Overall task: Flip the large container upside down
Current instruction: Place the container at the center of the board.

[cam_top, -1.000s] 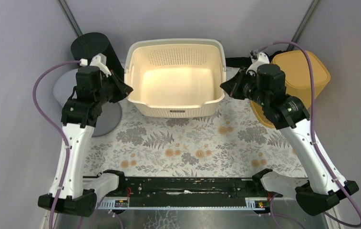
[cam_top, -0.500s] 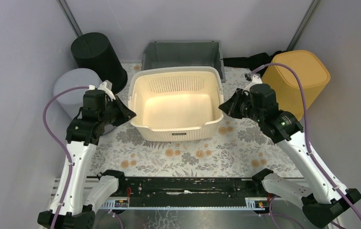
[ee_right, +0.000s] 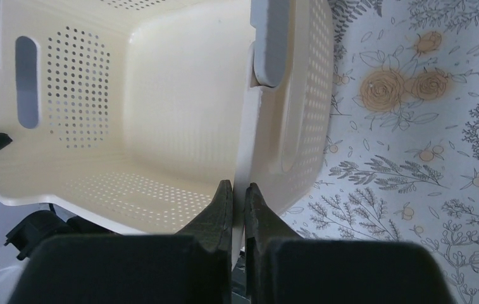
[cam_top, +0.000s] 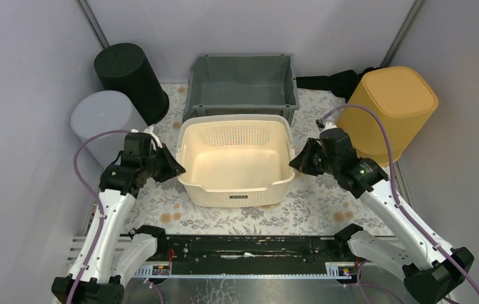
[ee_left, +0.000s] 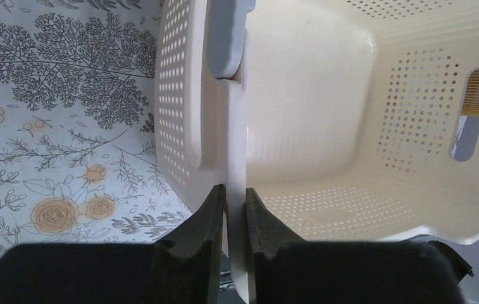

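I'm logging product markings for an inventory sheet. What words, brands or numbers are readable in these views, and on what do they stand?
No text here can actually be read.
Near wall of the cream basket: a small dark mark, likely a label, too small to read.
On the grey crate, yellow bin, black cylinder, translucent tub and floral cloth: no lettering visible.
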You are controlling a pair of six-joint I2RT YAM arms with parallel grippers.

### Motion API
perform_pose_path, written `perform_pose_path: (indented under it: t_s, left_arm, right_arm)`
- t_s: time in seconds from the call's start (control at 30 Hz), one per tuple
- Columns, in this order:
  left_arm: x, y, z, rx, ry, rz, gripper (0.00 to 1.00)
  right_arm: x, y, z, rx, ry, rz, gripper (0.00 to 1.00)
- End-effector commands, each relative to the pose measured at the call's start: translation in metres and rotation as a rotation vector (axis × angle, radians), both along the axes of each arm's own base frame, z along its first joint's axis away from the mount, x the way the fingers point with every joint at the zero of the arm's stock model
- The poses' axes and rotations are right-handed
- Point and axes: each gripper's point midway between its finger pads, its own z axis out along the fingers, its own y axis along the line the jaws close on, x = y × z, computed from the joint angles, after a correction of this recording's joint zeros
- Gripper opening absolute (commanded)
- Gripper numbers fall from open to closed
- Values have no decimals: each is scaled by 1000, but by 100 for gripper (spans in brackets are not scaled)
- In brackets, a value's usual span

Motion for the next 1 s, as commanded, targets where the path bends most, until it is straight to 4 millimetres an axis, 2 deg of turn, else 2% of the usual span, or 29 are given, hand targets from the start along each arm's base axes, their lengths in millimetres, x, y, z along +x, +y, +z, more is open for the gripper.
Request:
perform_pose_path:
  t_s: [0.0,0.13,0.23,0.43,0.7,0.97]
  left_arm:
    - [-5,-44,43,-211,-136,-171,21]
    - [-14,-42,35,-206,-109,-170,33]
    - [-19,-42,28,-211,-88,-168,43]
    - [-23,-38,23,-181,-69,-166,54]
    - [-17,-36,41,-148,-84,-186,63]
    - [-11,-44,49,-177,-86,-224,70]
  right_arm:
    - [-22,23,5,66,-24,159,4]
    - [-32,15,-8,51,10,144,16]
    - [-39,10,-18,38,33,136,29]
    - [-40,0,-14,2,29,116,62]
    - [-33,11,13,34,-4,143,72]
    - [-21,26,40,71,-42,183,84]
